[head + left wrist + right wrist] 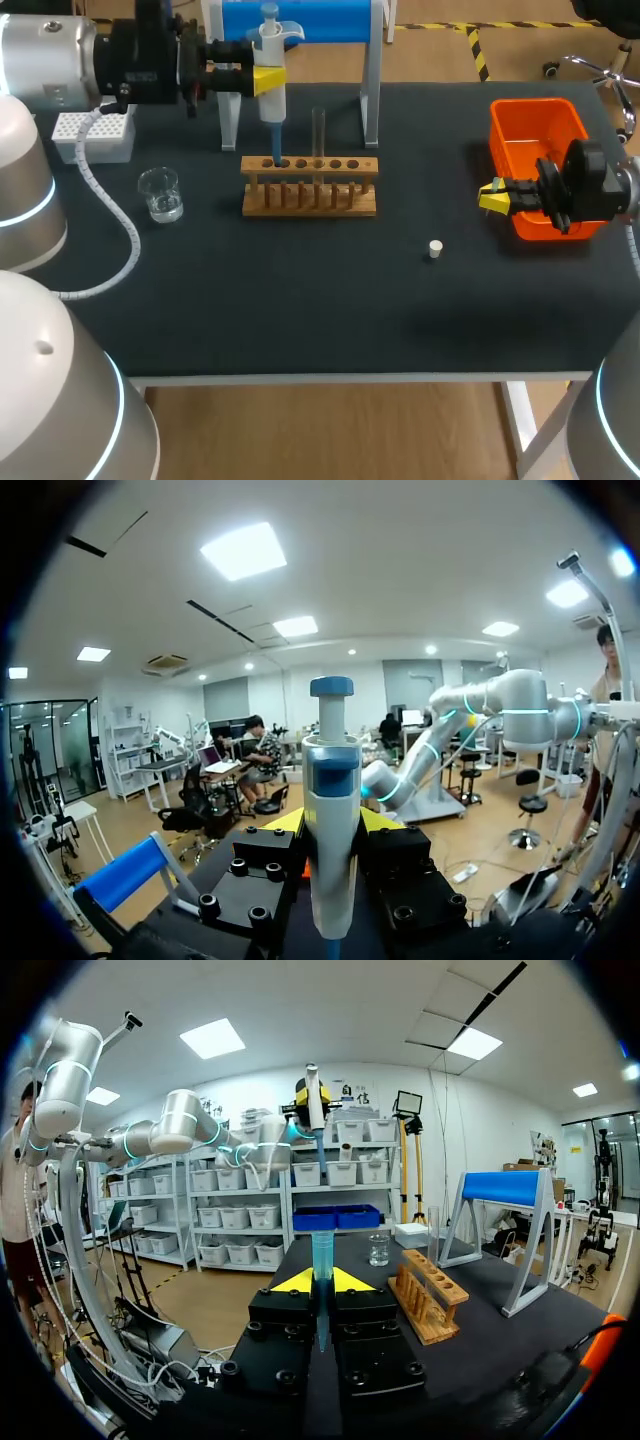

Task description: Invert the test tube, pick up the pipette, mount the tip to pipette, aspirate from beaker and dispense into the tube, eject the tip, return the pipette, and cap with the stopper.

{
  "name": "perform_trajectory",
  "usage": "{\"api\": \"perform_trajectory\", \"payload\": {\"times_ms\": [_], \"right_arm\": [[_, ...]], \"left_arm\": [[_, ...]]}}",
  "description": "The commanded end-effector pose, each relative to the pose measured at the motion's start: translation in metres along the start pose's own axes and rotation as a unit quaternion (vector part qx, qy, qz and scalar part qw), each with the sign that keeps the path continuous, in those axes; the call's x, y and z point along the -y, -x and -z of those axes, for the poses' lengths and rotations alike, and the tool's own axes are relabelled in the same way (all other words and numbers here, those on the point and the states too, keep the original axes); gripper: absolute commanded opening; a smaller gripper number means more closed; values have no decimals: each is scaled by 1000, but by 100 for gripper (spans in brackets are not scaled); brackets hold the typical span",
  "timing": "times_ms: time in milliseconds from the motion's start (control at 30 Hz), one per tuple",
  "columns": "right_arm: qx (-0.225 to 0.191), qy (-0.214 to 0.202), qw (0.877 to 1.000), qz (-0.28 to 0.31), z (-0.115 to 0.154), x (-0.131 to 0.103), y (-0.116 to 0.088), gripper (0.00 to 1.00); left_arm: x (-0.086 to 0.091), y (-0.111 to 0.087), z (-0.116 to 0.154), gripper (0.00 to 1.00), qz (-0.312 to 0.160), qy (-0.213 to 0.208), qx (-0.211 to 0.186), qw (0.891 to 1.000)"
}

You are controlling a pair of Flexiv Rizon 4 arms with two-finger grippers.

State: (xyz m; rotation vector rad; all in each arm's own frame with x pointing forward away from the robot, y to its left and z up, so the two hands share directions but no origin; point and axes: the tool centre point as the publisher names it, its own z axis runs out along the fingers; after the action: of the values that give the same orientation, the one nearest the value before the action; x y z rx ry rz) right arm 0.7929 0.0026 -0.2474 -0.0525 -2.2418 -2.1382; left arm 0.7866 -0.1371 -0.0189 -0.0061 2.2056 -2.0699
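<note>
**Over the rack's left end: pipette held, tip mounting in hand**

Above the wooden rack (pixel 310 190), the left claw (pixel 268 80) pinched the pipette (pixel 270 45) upright, its blue shaft aimed at the leftmost hole. The test tube (pixel 319 130) stood farther along the same rack. The right claw (pixel 492 195) hung just beside the orange bin (pixel 535 120), seemingly pressed onto a pale blue tip (pixel 322 1260). Judged step: mounting. Shaft and tip mouth needed to be coaxial and pushed together straight and firm, without sideways load or brushing the glass.
</note>
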Motion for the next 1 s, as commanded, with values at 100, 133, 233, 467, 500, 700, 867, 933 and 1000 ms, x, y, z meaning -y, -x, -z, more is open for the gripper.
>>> {"api": "perform_trajectory", "payload": {"times_ms": [100,133,233,467,500,700,867,933,1000], "right_arm": [[7,-6,1000,6,-12,-2,-3,0],[9,-6,1000,8,-19,-4,-4,0],[14,-1,1000,13,-43,-9,-9,0],[20,13,999,26,-94,-24,-23,0],[19,13,999,27,-102,-25,-25,0],[30,15,999,23,-133,-28,-26,0],[31,23,999,24,-151,-37,-28,0],[30,23,999,24,-153,-39,-29,0],[30,23,999,24,-153,-39,-29,0]], "left_arm": [[0,0,1,0,-1,0,-1,1000],[0,0,1,0,-1,0,-1,1000],[0,0,1,0,-1,0,-1,1000],[0,0,1,0,-1,0,-1,1000],[0,0,1,0,-1,0,-1,1000],[0,0,1,0,-1,0,-1,1000],[0,0,1,0,-1,0,-1,1000],[0,0,1,0,-1,0,-1,1000],[0,0,1,0,-1,0,-1,1000]]}}
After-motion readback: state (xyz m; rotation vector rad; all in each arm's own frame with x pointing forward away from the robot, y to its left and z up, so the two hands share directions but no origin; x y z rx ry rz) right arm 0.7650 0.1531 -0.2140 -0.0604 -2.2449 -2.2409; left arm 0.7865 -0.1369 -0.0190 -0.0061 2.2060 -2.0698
